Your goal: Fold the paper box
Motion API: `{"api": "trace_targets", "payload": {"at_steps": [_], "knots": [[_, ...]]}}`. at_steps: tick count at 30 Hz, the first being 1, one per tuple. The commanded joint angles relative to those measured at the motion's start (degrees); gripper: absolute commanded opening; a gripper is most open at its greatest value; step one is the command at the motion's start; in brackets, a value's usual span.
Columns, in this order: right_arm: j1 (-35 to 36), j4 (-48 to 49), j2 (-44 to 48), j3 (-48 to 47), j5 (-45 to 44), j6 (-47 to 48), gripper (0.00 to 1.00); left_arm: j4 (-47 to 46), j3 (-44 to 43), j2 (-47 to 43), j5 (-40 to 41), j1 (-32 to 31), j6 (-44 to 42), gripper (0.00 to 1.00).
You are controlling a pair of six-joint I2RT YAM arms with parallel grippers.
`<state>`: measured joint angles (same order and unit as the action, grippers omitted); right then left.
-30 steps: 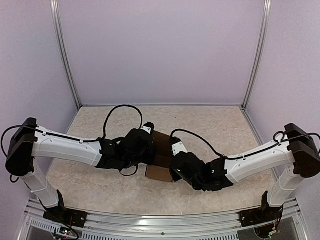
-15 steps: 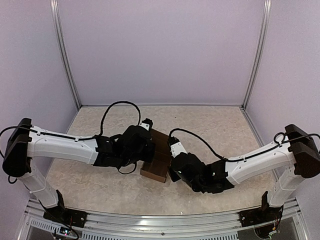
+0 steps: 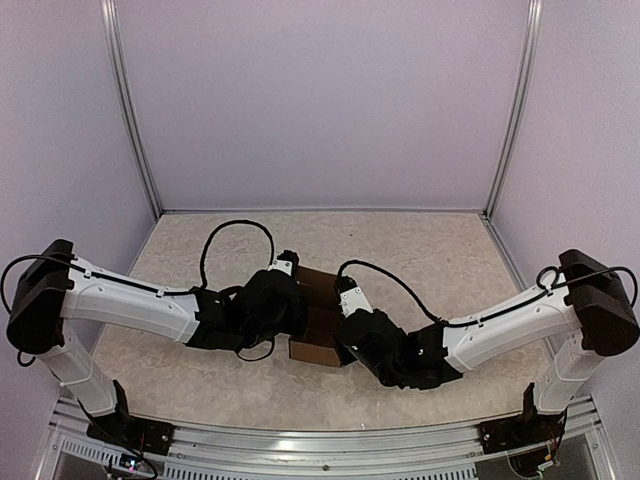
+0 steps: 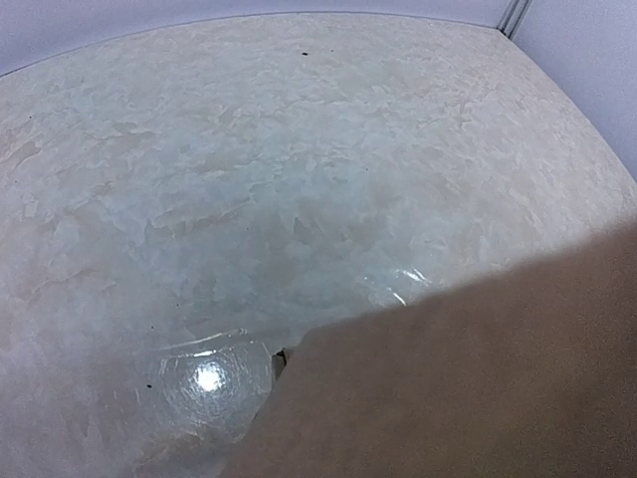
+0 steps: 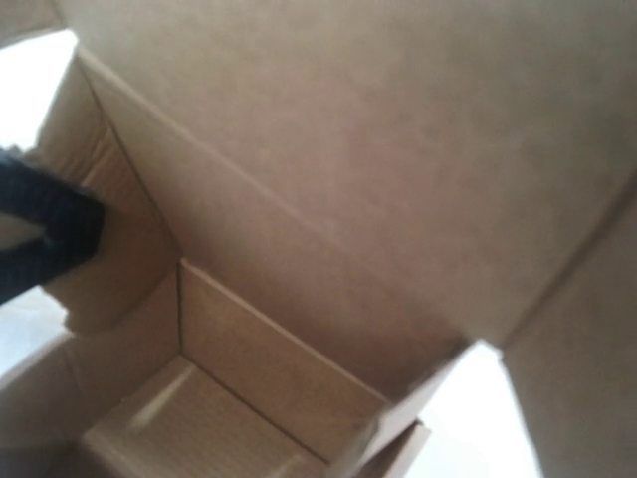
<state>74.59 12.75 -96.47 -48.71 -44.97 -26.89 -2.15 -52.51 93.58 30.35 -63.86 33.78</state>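
Pale lilac walls [image 3: 320, 100] with aluminium posts [image 3: 128, 110] close in the bench [image 3: 440, 250], whose top is a mottled cream, stone-like sheet. In the overhead view the left arm [image 3: 130, 300] and the right arm [image 3: 510, 325], white with black joints, reach in from the near corners and meet over the middle of the bench, each with a black cable [image 3: 235, 230] looping over its wrist. The paper box [image 3: 318, 320] sits on the bench right between the two wrists, towards the near side, plain brown cardboard partly raised into a box, with much of it covered by the arms. The left pincer [image 3: 292, 285] is at the box's left side and the right pincer [image 3: 345, 320] at its right side; both are clenched, though the views do not settle whether either has cardboard between its jaws. The left wrist view shows a blurred brown panel of the box [image 4: 478, 388] filling its lower right, close to the lens, with bare bench beyond. The right wrist view looks into the box's interior [image 5: 348, 179], showing creased walls and a folded floor flap. There a small black part [image 5: 50, 224] lies against a flap at the left edge; I cannot tell which pincer it belongs to.
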Motion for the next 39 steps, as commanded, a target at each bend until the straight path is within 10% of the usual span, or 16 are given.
{"api": "trace_targets", "payload": {"at_steps": [1,11,21,39], "knots": [[0.68,-1.49,-1.42,1.24,2.34,-1.49,0.0,-1.21,1.27,1.95,-3.98,-1.39,1.9,0.0],[0.8,-2.64,-0.51,2.12,2.56,-3.36,0.0,-1.24,3.0,2.01,-3.89,-1.69,2.97,0.0],[0.75,-6.22,7.1,3.11,4.92,-4.73,0.36,0.46,2.71,2.17,-1.16,-3.0,2.83,0.0],[-1.89,-22.09,30.08,5.74,15.81,3.3,0.54,-8.89,2.19,7.92,3.75,-3.12,-0.86,0.0]]}}
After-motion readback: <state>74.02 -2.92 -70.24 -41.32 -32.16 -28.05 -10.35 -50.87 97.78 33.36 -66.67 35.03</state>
